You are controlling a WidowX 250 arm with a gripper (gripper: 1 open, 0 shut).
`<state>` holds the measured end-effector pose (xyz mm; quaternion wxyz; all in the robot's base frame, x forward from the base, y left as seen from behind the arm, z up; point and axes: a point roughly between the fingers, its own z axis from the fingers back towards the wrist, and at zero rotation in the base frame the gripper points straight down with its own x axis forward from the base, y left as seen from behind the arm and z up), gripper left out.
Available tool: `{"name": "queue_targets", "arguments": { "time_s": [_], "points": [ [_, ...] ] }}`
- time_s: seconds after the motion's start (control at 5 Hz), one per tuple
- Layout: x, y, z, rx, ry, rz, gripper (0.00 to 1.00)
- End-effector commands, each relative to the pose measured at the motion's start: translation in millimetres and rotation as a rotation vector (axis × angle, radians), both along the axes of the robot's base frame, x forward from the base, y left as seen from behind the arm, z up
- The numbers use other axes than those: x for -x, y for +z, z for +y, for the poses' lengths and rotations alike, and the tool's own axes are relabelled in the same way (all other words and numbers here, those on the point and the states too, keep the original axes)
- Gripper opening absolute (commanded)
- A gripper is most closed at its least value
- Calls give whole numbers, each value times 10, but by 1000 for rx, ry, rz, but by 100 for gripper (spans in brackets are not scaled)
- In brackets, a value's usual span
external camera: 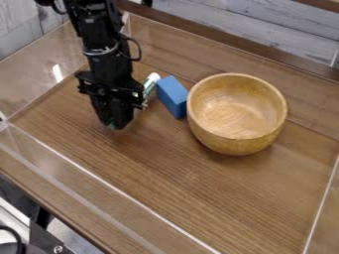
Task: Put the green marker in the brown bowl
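ok so your gripper (115,125) has its jaws together on the marker, its white end just beside the blue block (172,96), bowl (236,113) right of that, wide bare wood toward the counter's (199,203) near edge

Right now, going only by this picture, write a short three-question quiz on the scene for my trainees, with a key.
1. Multiple choice: What colour is the small block?
a) red
b) blue
c) yellow
2. True or false: The green marker is inside the brown wooden bowl.
3. Fill in: The small block lies between the marker and the ____.

Key: 1. b; 2. false; 3. bowl
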<state>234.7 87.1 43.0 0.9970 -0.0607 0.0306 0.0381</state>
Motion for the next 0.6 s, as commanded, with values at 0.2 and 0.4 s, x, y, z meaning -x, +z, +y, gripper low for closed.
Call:
{"name": "queue_targets", "arguments": {
  "time_s": [0.2,0.4],
  "points": [
    [-136,259,12,-32,-26,-71,0],
    [-145,288,0,-30,-33,-71,0]
  ]
}}
